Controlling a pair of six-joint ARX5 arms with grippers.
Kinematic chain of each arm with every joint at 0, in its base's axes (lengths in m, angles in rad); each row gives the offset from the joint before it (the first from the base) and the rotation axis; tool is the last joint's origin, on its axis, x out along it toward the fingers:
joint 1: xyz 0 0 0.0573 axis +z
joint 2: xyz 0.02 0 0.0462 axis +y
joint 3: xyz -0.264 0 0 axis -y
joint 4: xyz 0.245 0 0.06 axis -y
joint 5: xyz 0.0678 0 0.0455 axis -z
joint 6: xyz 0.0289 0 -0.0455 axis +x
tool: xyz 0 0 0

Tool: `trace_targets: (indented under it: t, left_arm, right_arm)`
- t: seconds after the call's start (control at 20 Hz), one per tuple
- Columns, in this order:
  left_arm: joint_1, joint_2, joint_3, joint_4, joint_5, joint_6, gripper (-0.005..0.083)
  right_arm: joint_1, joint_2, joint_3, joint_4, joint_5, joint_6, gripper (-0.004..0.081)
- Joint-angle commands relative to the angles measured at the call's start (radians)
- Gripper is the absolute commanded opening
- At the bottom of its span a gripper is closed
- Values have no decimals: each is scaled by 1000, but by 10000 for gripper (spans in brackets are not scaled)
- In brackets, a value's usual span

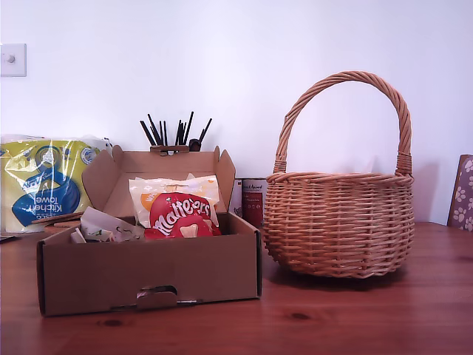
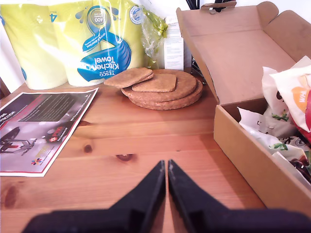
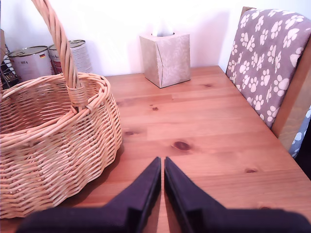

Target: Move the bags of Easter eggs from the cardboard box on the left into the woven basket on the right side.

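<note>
My first gripper (image 2: 166, 167) and my second gripper (image 3: 162, 164) hover over bare pine table (image 1: 355, 318), jaws pressed together, empty. One open cardboard box (image 1: 148, 270) at the exterior view's lower left holds a red Maltesers bag (image 1: 182, 216) among several packets, right next to one empty wicker basket (image 1: 338, 225) at the exterior view's right.

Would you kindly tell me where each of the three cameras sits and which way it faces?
Exterior view: low at table height, facing the wall; cardboard box at its left, woven basket at its right; no arm shows.
First wrist view: on my first gripper, jaws together, looking across the table beside the box toward a kitchen towel pack.
Second wrist view: on my second gripper, jaws together, beside the basket, facing a tissue box and a chair.
Shared: box in exterior and first; basket in exterior and second.
</note>
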Motion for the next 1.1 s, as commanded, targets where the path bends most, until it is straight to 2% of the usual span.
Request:
trace_targets:
  t: [0.0,0.4,0.55,0.7,0.9,1.05]
  left_arm:
    - [-14,-10,-15,-21,13,1,2]
    - [-14,-10,-15,-16,12,0,-24]
    - [-15,-10,17,-1,31,-64,-24]
    - [-15,-10,74,0,79,-85,-24]
    - [-31,16,166,-36,167,-94,-24]
    - [-64,117,258,-108,200,-71,-24]
  right_arm:
    - [0,-6,-18,8,0,0,-12]
    - [0,-6,-15,13,0,0,-12]
    - [0,-6,24,19,-1,15,-12]
    - [0,-6,106,-19,-13,84,-12]
    - [3,30,261,-148,-98,83,-12]
    - [33,98,395,-238,-192,78,-12]
